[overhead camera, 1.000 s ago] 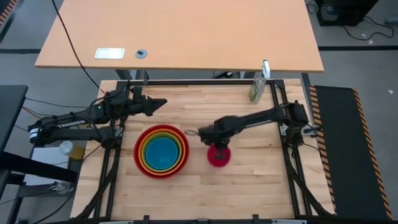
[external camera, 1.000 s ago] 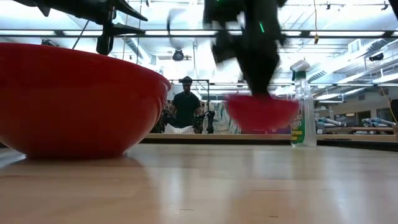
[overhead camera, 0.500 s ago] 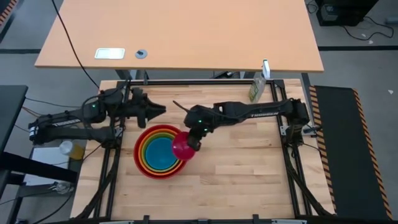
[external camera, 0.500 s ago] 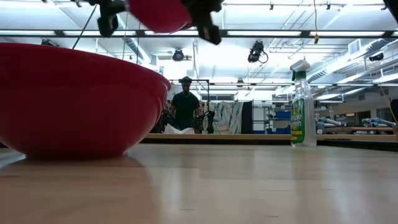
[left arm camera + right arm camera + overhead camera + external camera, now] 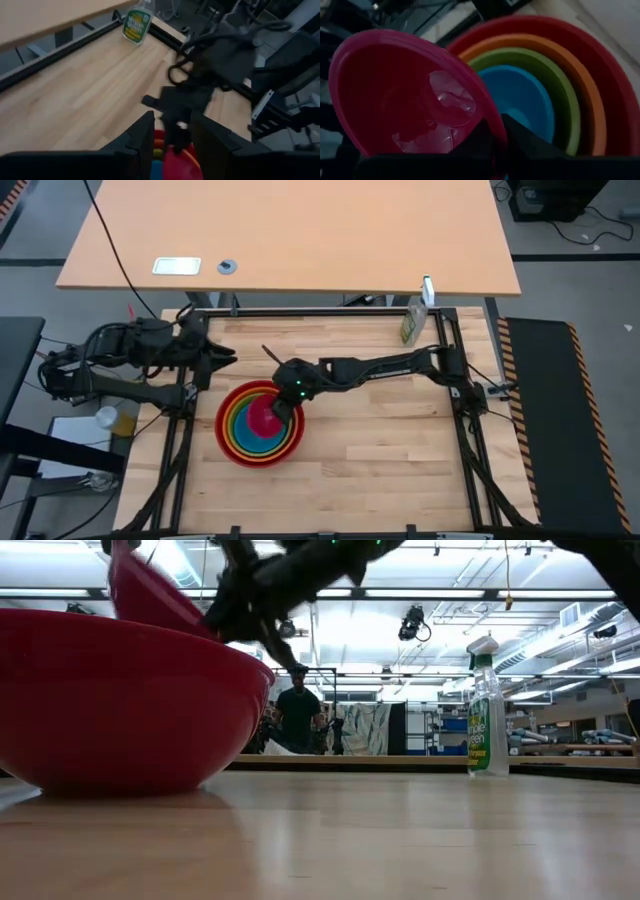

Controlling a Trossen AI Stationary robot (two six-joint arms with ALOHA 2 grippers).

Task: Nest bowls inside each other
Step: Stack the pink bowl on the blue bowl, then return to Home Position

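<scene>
A stack of nested bowls [image 5: 260,423] stands on the table at left of centre: red outermost [image 5: 600,60], then orange, green and blue [image 5: 520,100] innermost. A small pink bowl [image 5: 262,418] hangs tilted over the stack's middle, and my right gripper [image 5: 283,406] is shut on it. In the low view the pink bowl [image 5: 150,595] shows above the red bowl's rim [image 5: 120,700]. My left gripper [image 5: 224,358] waits open at the table's far left, raised, pointing toward the right arm. My right gripper pinches the pink bowl's rim [image 5: 492,131], one finger inside the bowl and one outside. The fingers come slanting down from the table's right and far side. The bowl is tilted, hollow toward the wrist camera, over the blue bowl. Whether it touches the stack cannot be told.
A green spray bottle [image 5: 411,325] stands at the table's far right corner. Bare wood lies to the right of the stack and in front of it. A person [image 5: 298,710] stands in the room beyond the table.
My right gripper has lifted the pink bowl off the table right of the stack and carried it toward the table's left, over the nested bowls, tipping it on the way. My left gripper has drawn back toward the left edge and risen.
</scene>
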